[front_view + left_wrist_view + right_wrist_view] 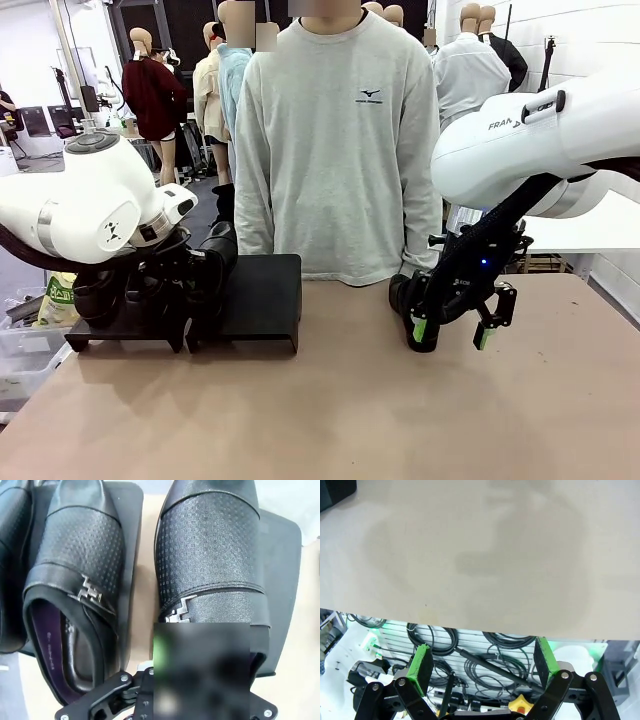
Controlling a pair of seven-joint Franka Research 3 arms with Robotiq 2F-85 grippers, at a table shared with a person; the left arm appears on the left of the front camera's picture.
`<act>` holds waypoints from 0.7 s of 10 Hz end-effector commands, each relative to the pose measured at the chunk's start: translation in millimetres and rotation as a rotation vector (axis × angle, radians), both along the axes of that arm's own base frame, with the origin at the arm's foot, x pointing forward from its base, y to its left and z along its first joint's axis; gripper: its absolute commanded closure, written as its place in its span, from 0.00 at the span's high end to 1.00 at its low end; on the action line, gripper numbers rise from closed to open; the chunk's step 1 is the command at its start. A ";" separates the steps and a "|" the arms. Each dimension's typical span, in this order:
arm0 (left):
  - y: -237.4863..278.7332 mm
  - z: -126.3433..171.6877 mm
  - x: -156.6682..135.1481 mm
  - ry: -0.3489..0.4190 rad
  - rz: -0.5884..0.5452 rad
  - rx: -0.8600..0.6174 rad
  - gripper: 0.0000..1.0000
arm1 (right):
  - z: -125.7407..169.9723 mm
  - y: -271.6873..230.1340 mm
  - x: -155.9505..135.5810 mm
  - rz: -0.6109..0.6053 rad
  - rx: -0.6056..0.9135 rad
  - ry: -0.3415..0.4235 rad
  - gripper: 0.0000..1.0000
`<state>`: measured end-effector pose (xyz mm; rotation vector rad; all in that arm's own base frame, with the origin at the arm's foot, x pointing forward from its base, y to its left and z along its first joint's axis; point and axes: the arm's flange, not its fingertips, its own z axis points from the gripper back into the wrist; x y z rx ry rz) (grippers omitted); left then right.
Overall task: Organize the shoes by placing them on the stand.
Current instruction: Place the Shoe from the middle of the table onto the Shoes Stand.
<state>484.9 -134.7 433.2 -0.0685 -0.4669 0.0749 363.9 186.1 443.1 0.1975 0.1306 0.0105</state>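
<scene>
The left gripper (pixel 200 275), jaws pinching a shoe (pixel 210 560) lengthwise over the stand's right riser (pixel 262 292), is farther away than the spread-jawed right gripper (pixel 455 328).

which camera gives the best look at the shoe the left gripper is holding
The left wrist view: the held shoe shows its textured top and metal buckle, over the stand. In the front view the left arm mostly hides it.

Shoes (pixel 80 580) black, perforated dot texture, silver buckle, purple lining. Stand (pixel 262 290) matte black. Bench (pixel 350 410) pale brown. Right tool (pixel 455 335) black, green pads (pixel 422 667).
</scene>
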 end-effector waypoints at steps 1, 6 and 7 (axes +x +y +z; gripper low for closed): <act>2.9 -8.1 9.7 -0.048 -0.023 -0.027 0.00 | 2.7 -0.8 3.7 0.020 -0.017 0.000 1.00; 5.8 -20.7 12.3 -0.023 0.014 -0.065 0.00 | 2.7 -0.8 3.7 0.020 -0.017 0.000 1.00; 7.4 -21.4 12.8 -0.010 0.025 -0.069 0.00 | 2.7 -0.8 3.7 0.020 -0.017 0.000 1.00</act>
